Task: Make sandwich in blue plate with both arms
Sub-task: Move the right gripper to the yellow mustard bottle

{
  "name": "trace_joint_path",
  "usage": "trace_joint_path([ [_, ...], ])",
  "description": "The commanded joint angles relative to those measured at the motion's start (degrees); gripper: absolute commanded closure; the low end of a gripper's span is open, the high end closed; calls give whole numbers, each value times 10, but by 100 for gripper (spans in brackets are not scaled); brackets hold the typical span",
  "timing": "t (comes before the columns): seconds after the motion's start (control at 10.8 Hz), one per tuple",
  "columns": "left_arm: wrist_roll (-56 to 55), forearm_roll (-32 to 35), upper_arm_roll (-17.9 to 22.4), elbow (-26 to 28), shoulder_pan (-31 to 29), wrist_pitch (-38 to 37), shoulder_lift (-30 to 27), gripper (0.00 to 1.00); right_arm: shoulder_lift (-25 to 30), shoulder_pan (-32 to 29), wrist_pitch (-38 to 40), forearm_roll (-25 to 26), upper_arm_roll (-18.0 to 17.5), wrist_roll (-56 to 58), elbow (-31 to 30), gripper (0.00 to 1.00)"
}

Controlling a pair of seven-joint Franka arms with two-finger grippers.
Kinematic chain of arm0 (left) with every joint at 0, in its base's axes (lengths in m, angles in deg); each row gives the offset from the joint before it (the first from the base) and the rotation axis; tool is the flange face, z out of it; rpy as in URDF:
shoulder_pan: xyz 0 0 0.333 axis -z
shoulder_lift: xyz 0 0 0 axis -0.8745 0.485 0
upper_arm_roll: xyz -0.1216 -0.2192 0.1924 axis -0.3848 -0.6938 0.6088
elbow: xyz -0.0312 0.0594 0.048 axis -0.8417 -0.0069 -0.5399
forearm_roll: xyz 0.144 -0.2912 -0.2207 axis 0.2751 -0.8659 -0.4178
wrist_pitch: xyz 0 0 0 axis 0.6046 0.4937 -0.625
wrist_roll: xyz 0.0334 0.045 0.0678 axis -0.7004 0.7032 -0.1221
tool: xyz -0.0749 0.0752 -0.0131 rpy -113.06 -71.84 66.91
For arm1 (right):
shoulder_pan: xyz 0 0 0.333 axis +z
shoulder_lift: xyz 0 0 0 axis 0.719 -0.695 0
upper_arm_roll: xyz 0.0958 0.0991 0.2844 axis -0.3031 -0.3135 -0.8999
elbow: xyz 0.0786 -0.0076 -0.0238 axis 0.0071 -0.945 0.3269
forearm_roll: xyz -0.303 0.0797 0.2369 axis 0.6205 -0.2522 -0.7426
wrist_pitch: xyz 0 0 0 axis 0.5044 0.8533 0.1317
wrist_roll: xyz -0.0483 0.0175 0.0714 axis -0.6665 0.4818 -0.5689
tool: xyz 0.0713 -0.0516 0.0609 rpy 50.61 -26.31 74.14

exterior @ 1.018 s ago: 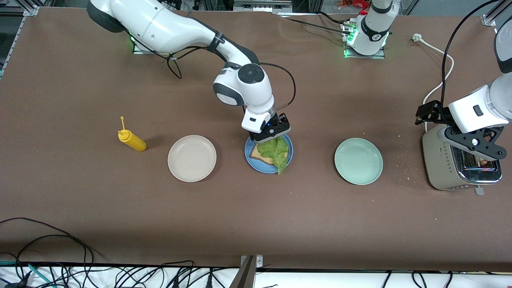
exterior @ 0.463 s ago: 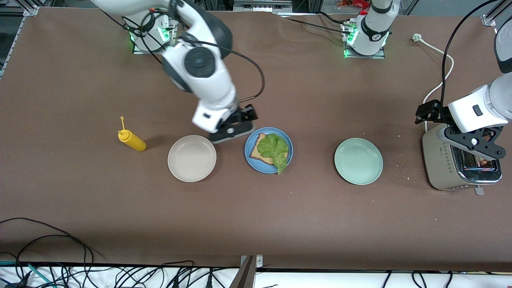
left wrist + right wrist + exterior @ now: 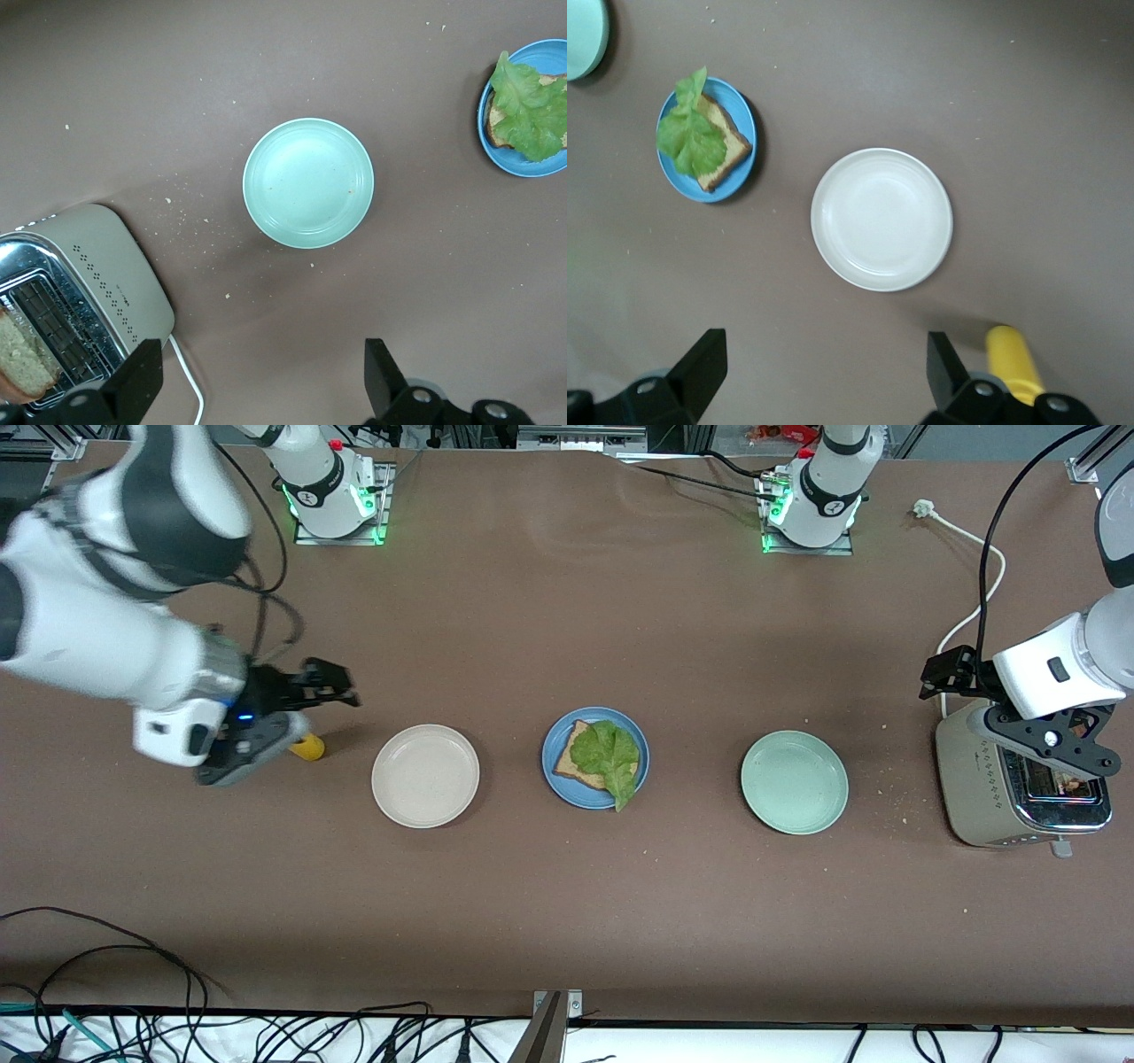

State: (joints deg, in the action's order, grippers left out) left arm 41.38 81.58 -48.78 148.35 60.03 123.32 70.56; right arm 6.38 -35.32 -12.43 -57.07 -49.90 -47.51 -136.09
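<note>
The blue plate sits mid-table and holds one slice of toast with a green lettuce leaf on top. The right wrist view shows the same plate and lettuce. My right gripper hangs open and empty over the yellow bottle, away from the plate; bare table shows between its fingers. My left gripper hovers open and empty over the toaster. A second slice of toast stands in the toaster's slot.
A beige plate lies between the bottle and the blue plate. A pale green plate lies between the blue plate and the toaster. Both are bare. The toaster's white cord runs toward the left arm's base. Crumbs dot the table near the toaster.
My right gripper has left the lettuce on the toast, risen and swung past the beige plate to above the yellow bottle. The left arm has not moved.
</note>
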Motion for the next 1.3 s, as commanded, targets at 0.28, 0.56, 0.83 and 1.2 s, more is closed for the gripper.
trace_joint_path([
  [0.28,-1,12,-2,5,0,-6,-7,0,-26,7,84,-289,282,549,-100,0],
  [0.56,-1,12,-2,5,0,-6,-7,0,-108,-6,177,-417,378,814,-113,0],
  [0.83,-1,12,-2,5,0,-6,-7,0,-193,-74,265,-489,378,989,-109,0],
  [1.2,-1,13,-2,4,0,-7,-7,0,-279,-93,316,-554,379,1144,-109,0],
])
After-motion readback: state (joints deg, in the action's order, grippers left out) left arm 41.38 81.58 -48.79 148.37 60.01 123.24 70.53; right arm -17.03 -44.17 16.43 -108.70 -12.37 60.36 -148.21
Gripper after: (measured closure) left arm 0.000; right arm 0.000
